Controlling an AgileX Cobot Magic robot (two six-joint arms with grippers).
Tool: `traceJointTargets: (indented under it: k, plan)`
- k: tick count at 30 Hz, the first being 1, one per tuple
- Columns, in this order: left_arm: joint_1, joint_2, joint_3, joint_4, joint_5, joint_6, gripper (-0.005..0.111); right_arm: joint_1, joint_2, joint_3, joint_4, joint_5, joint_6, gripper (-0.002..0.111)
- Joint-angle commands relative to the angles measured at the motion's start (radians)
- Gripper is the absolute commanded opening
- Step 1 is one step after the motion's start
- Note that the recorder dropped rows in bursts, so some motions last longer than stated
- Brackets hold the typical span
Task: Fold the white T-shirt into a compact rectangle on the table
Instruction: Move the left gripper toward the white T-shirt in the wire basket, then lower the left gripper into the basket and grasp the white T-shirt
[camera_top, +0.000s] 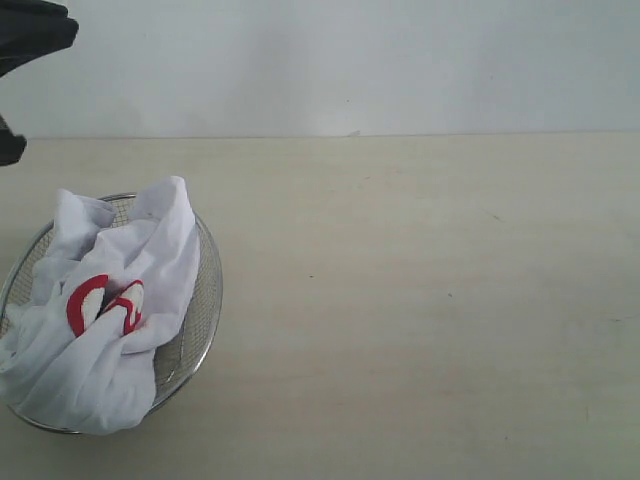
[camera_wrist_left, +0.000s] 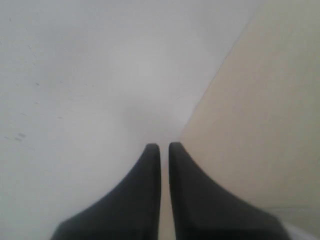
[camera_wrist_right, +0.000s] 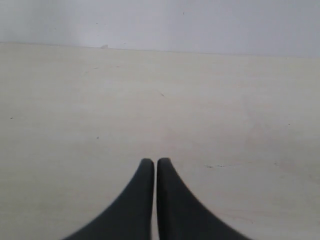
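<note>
Crumpled white T-shirt (camera_top: 100, 345), heap elongated front-to-back

Setting: a bare robot test station, lab-type. Indicators: a wide pale beige surface (camera_top: 430, 300) against a plain white wall (camera_top: 350, 60), and part of a black robot arm (camera_top: 30, 35) at the upper left of the exterior view.

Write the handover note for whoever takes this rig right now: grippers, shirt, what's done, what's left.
Left gripper: shut, empty, clear of the shirt.
Right gripper: shut, empty, over bare table.
White T-shirt: crumpled in the wire-mesh basket, on the left of the exterior view, spilling over its rim.
Done: nothing yet.
Left: lift the shirt out, spread it flat on the table, fold it into a compact rectangle.
</note>
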Motion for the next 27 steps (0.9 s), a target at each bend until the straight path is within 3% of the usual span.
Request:
traceJointTargets:
  k: [1,3,4,6,8,10,12,14,16,17,18,22,24,27]
  plan:
    - [-0.007,-0.047,-0.014,-0.073,0.142,0.587,0.005,0.002,-0.004,0.000,0.001,-0.004,0.002,0.000]
    - [-0.007,-0.052,-0.020,-0.138,0.312,0.860,0.005,0.002,-0.004,0.000,0.001,-0.004,0.002,0.000]
    - [-0.007,-0.052,-0.030,-0.232,0.409,0.899,0.005,0.002,-0.004,0.000,0.001,-0.004,0.002,0.000]
    - [-0.007,-0.039,-0.089,-0.562,0.674,0.775,0.005,0.002,-0.004,0.000,0.001,-0.004,0.002,0.000]
    - [-0.002,-0.019,-0.197,-0.895,0.990,0.522,0.005,0.002,-0.004,0.000,0.001,-0.004,0.002,0.000]
    - [0.009,0.020,-0.286,-1.030,1.214,0.422,0.005,0.002,-0.004,0.000,0.004,-0.004,0.002,0.000]
    - [0.009,0.062,-0.356,-1.281,1.305,0.551,0.005,0.002,-0.004,0.000,0.004,-0.004,0.002,0.000]
    - [0.009,0.113,-0.401,-1.644,1.363,0.958,0.005,0.004,-0.004,0.000,0.004,-0.004,0.002,0.000]
    - [0.009,0.176,-0.427,-1.932,1.427,1.203,0.005,0.004,-0.004,0.000,0.004,-0.004,0.002,0.000]
    - [0.009,0.212,-0.435,-2.031,1.436,1.239,0.005,0.004,-0.004,0.000,0.004,-0.004,0.002,0.000]
    - [0.009,0.275,-0.444,-2.107,1.436,1.216,0.005,0.004,-0.004,0.000,0.004,-0.004,0.002,0.000]
    - [0.009,0.470,-0.448,-2.093,1.481,1.214,0.005,0.004,-0.004,0.000,0.004,-0.004,0.002,0.000]
    - [0.009,0.542,-0.448,-2.105,1.522,1.214,0.014,0.004,-0.004,0.000,0.004,-0.004,0.002,0.000]
    - [0.009,0.630,-0.448,-2.111,1.595,1.201,0.051,0.004,-0.004,0.000,0.004,-0.004,0.002,0.000]
